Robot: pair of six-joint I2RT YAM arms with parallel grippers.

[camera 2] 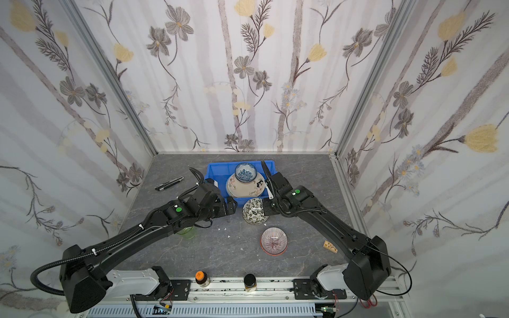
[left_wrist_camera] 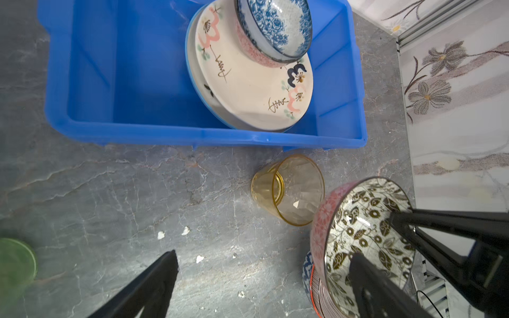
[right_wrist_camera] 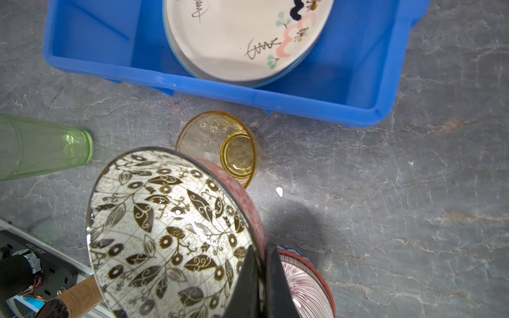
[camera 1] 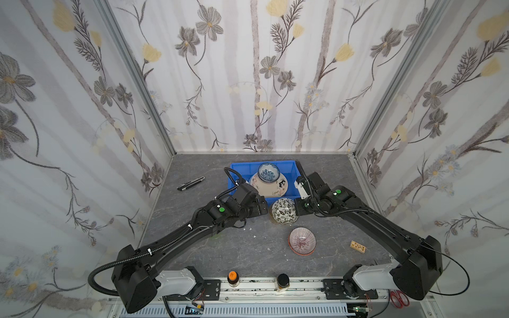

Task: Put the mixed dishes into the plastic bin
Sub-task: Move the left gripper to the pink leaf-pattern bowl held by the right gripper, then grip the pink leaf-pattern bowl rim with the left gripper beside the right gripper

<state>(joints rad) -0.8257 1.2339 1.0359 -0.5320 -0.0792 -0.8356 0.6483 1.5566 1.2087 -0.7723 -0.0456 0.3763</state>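
The blue plastic bin (camera 1: 239,174) stands at the back of the table and holds a cream flowered plate (camera 1: 276,187) on another plate, with a blue floral bowl (camera 1: 268,172) on top. My right gripper (right_wrist_camera: 261,247) is shut on the rim of the black-white leaf bowl (right_wrist_camera: 165,228), which hangs tilted above the table in front of the bin (right_wrist_camera: 358,110). Under it an amber tumbler (right_wrist_camera: 220,146) stands upright. My left gripper (left_wrist_camera: 263,256) is open just left of that bowl (camera 1: 285,211), over bare table. A green tumbler (right_wrist_camera: 41,147) stands under the left arm. A red-striped bowl (camera 1: 302,241) sits nearer.
A black pen-like tool (camera 1: 191,183) lies at the left rear. A small wooden block (camera 1: 358,246) lies at the right. Two jars, orange lid (camera 1: 233,277) and black lid (camera 1: 283,280), stand on the front rail. White crumbs (left_wrist_camera: 161,234) dot the table. Papered walls close three sides.
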